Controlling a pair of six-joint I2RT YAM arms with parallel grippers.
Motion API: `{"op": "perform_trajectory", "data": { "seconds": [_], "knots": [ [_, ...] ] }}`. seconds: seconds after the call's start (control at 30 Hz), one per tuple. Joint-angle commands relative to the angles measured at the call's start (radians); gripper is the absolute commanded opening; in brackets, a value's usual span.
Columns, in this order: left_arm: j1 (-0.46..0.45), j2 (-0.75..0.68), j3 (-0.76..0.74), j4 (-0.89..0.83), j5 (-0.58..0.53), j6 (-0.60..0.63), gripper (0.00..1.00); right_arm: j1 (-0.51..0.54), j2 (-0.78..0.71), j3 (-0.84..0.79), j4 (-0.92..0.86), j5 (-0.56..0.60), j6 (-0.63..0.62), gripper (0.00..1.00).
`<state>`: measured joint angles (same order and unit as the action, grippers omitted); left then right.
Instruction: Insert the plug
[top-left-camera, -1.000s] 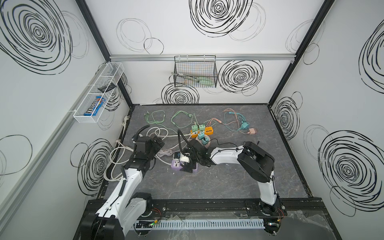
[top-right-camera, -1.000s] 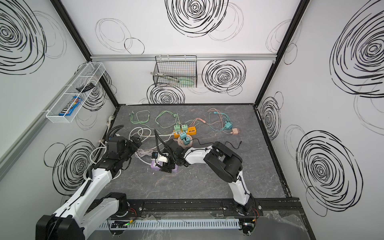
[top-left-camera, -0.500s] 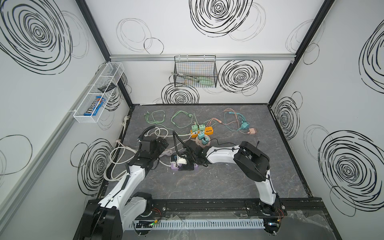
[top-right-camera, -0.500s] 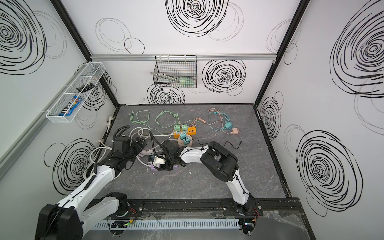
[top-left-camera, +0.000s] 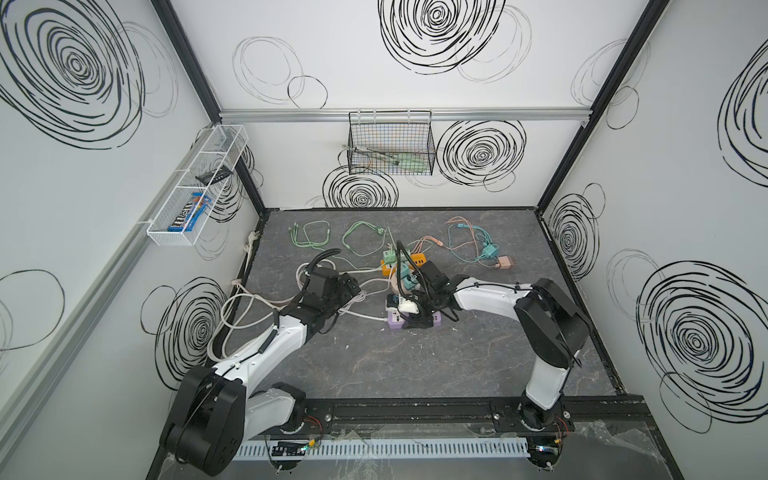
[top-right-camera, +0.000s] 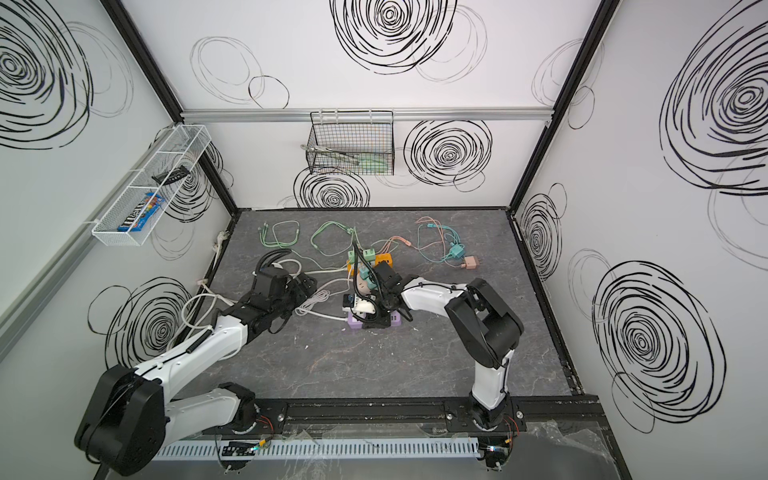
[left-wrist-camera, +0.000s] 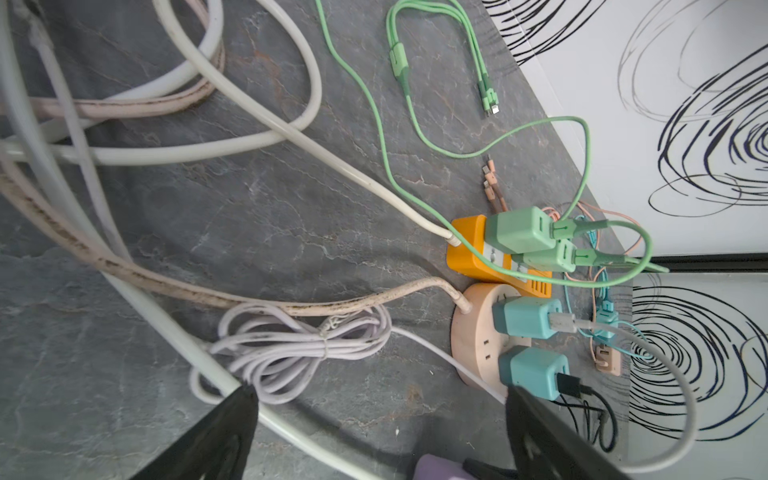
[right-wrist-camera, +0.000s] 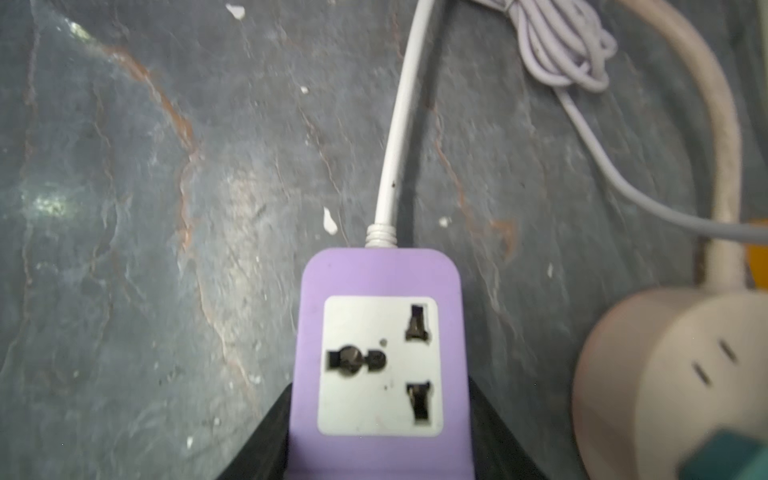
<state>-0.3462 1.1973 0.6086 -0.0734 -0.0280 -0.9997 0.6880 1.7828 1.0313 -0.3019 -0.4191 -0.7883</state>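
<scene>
1. Grip first: the right claw (right-wrist-camera: 378, 386) is clamped on the purple strip (right-wrist-camera: 380, 270), one black finger (right-wrist-camera: 257, 440) against each long flank, pinning it to the counter (top-left-camera: 374, 365). The left claw (left-wrist-camera: 380, 392) gapes wide and holds nothing, hanging above a lilac cable bundle (left-wrist-camera: 299, 349).
2. No plug sits in either claw. Two loose candidates, a peach plug (top-left-camera: 505, 262) and a teal plug (top-left-camera: 490, 251), lie side by side on the counter beyond the right claw, well apart from it and farther again from the left claw. Which one is meant I cannot tell.
3. Handling, as I judge it: a small, light, hard plastic block with smooth and likely slippery sides, trailing a limp cord that will drag. Take it across the flat flanks of the body with the prongs left clear, never by the cord.
4. Only the right wrist view shows the strip's socket face (right-wrist-camera: 380, 365), empty between the fingertips. In both top views the claw covers it.
5. Only the left wrist view shows clearly the chargers seated in the round hub (left-wrist-camera: 478, 328) and the orange strip (left-wrist-camera: 465, 245). Only the top views show both claws together.
</scene>
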Motion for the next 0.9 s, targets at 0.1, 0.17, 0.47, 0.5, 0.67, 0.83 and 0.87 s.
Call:
{"op": "perform_trajectory", "data": {
  "seconds": [0.1, 0.17, 0.47, 0.5, 0.67, 0.83, 0.87],
  "knots": [
    [-0.049, 0.058, 0.066, 0.040, -0.016, -0.001, 0.96, -0.094, -0.092, -0.090, -0.141, -0.006, -0.053, 0.45],
    [-0.055, 0.072, 0.077, 0.041, -0.014, 0.002, 0.96, -0.088, -0.100, -0.113, -0.114, -0.005, -0.072, 0.45],
    [-0.068, 0.107, 0.114, 0.023, -0.005, 0.026, 0.96, -0.035, -0.053, -0.108, -0.056, -0.055, -0.083, 0.47],
    [-0.067, 0.107, 0.114, 0.020, -0.008, 0.031, 0.96, -0.032, -0.046, -0.104, -0.056, -0.053, -0.083, 0.47],
    [-0.066, 0.104, 0.109, 0.020, -0.012, 0.035, 0.96, -0.015, -0.026, -0.091, -0.044, -0.044, -0.088, 0.51],
    [-0.066, 0.113, 0.114, 0.021, -0.001, 0.041, 0.96, -0.015, -0.048, -0.097, -0.007, -0.042, -0.078, 0.60],
    [-0.066, 0.113, 0.114, 0.025, 0.004, 0.049, 0.96, -0.015, -0.056, -0.101, 0.003, -0.040, -0.071, 0.62]
  ]
}}
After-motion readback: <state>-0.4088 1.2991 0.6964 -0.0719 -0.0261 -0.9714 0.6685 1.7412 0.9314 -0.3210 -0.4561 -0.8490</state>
